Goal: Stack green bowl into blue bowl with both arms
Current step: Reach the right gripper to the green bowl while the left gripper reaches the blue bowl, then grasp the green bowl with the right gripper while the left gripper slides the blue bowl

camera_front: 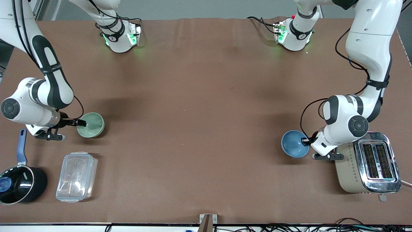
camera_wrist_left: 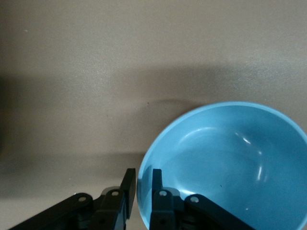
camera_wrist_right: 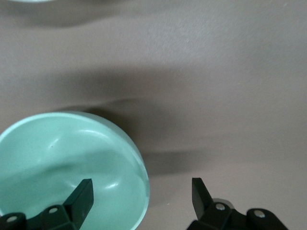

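Tabletop [camera_front: 206, 129]: gripper-straddled green bowl [camera_front: 91, 124] rim

Glossy bowls on a matt brown bench [camera_front: 199, 129].
The pale mint-green round bowl [camera_front: 91, 124] and the sky-blue round bowl [camera_front: 294, 143] shine smoothly; the toaster [camera_front: 370, 162] has polished metal on top; the rectangular lidded box [camera_front: 76, 176] is clear plastic.

Bystander objects on the brown counter [camera_front: 206, 129].
Black saucepan [camera_front: 19, 185] with blue handle and clear lidded container [camera_front: 76, 176] lie side by side at the right arm's end; a chrome-topped toaster [camera_front: 370, 164] stands at the left arm's end.
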